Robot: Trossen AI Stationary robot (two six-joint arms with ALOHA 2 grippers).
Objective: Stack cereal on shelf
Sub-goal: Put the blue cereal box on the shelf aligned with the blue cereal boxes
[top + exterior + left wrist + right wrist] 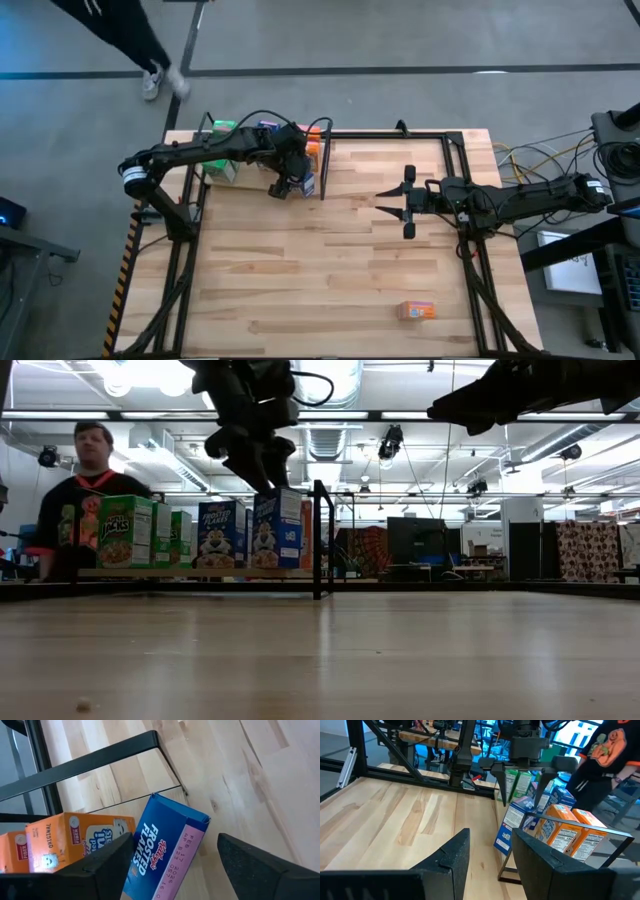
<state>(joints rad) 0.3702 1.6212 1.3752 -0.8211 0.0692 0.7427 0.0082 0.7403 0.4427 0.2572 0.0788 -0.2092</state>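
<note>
My left gripper (291, 183) (175, 839) is open over a blue cereal box (165, 855) (278, 528), one finger on each side of its top. That box stands upright on the shelf (200, 573) next to the black divider rod (318, 540). Orange boxes (75, 840), another blue box (222, 532) and green boxes (125, 530) stand on the shelf beside it. One orange box (417, 310) lies flat on the table near its near right corner. My right gripper (385, 202) (491, 835) is open and hovers over the table's right half.
A black metal frame (400, 131) runs along the table's far and side edges. A person (90, 470) stands beyond the far left corner, behind the shelf. Bare wooden tabletop (330, 270) lies between the shelf and the lone orange box.
</note>
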